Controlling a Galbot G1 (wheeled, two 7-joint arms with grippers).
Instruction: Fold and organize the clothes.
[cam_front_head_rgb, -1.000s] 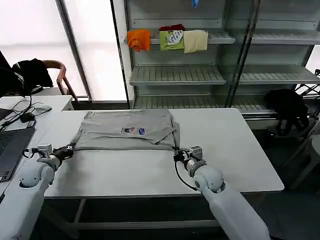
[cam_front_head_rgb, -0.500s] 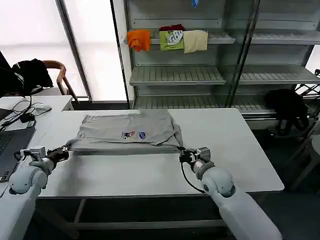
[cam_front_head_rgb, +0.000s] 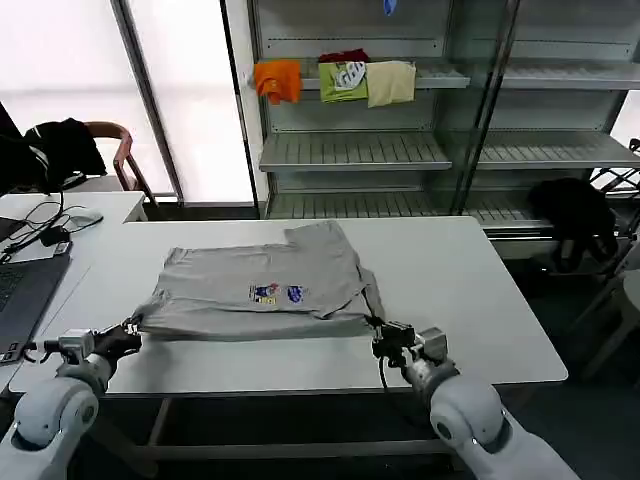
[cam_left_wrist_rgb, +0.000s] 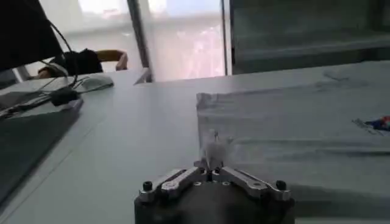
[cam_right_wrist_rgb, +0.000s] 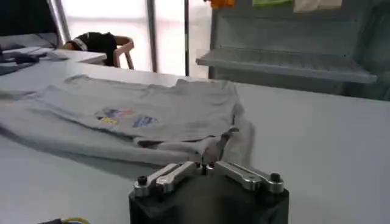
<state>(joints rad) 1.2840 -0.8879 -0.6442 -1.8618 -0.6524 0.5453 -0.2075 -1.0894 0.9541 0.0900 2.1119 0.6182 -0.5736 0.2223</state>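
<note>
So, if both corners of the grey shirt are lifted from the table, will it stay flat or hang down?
The grey shirt would probably sag in the middle: it already drapes and creases between the left pincer and right pincer. It looks thin and light. It likely slides easily on the smooth white table.

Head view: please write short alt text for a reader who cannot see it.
A light grey shirt lies partly folded on a white table, while the left gripper and the right gripper each pinch a near corner of it. Coloured garments sit on a shelf behind.
</note>
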